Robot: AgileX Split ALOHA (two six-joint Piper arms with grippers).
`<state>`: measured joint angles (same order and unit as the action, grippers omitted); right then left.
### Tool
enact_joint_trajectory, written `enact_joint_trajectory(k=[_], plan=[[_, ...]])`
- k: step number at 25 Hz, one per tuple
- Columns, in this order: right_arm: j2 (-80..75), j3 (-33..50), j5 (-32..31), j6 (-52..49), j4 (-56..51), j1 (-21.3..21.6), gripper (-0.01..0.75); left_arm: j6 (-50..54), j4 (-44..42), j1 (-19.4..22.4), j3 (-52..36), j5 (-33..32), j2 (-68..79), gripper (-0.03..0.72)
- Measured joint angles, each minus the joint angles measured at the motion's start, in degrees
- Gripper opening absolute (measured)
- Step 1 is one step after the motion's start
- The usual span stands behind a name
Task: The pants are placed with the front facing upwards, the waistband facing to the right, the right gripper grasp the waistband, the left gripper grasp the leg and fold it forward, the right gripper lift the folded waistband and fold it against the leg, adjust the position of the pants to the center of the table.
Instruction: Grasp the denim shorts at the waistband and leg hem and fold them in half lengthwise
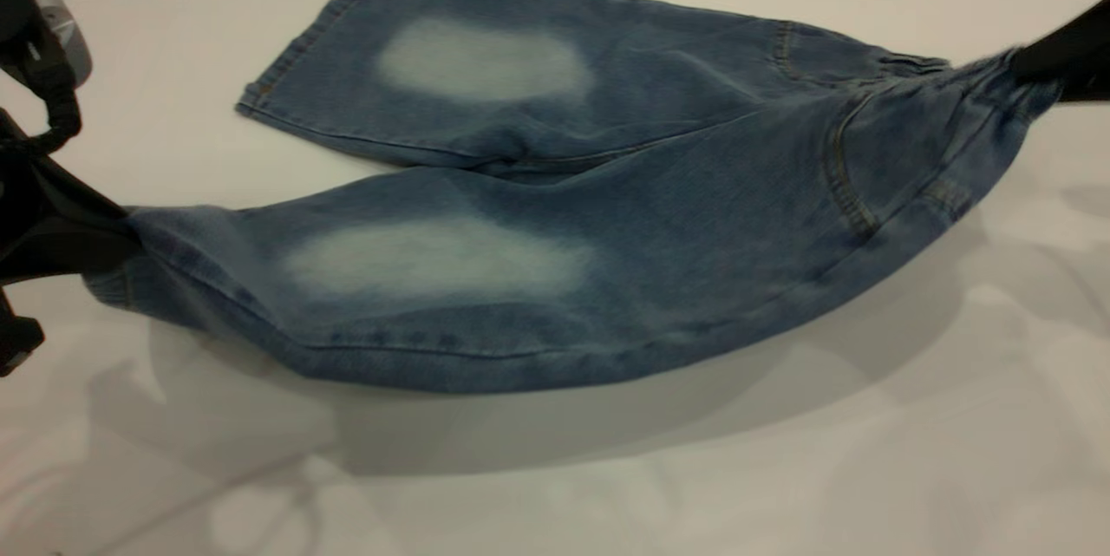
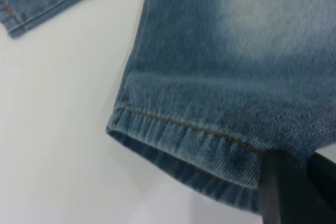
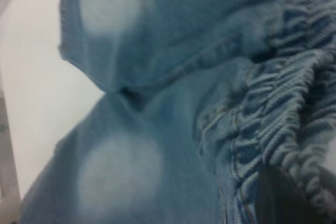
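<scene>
Left gripper (image 1: 121, 231) clamps the pants' (image 1: 607, 278) leg hem, right gripper (image 1: 1028, 70) clamps the waistband, above the table (image 1: 867, 469).

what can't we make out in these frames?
- Left gripper: exterior view, the frame edge cuts off the body; fingertips buried in the near leg hem of the pants.
- Right gripper: exterior view, mostly past the edge; tips hidden in the bunched waistband.
- Right wrist view: denim blurred, stitching unreadable.

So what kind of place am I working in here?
Probably a lab or test bench, not a home: a bare white table, one pair of pants on it, held by a left claw and a right claw. Nothing else shows.
</scene>
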<state>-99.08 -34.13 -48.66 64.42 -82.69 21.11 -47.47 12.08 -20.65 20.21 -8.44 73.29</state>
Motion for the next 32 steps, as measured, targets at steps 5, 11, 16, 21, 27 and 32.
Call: enact_joint_trajectory(k=[5, 11, 16, 21, 27, 32], plan=[[2.13, 0.0, -4.35, 0.1, -4.28, 0.0, 0.039, 0.0, 0.0, 0.0, 0.0, 0.29, 0.0, 0.069], [2.07, 0.0, -7.98, 0.56, -2.24, 0.0, 0.039, 0.0, 0.0, 0.0, 0.02, 0.23, -0.26, 0.069], [2.02, 0.0, -6.6, -1.71, 1.92, 0.0, 0.039, -0.05, -0.13, 0.0, 3.38, 0.1, -0.26, 0.069], [2.02, 0.0, -6.54, -4.69, 4.22, 0.0, 0.039, -1.81, -2.07, 0.0, 9.11, 3.32, -0.31, 0.069], [2.02, 0.0, -5.7, -4.69, 2.46, 0.0, 0.039, -1.81, -2.44, 5.18, 15.01, 8.1, 0.34, 0.069], [2.02, 0.0, -3.94, -4.62, 0.32, 0.0, 0.039, -3.15, -4.85, 10.5, 17.04, 9.59, 4.05, 0.069]])
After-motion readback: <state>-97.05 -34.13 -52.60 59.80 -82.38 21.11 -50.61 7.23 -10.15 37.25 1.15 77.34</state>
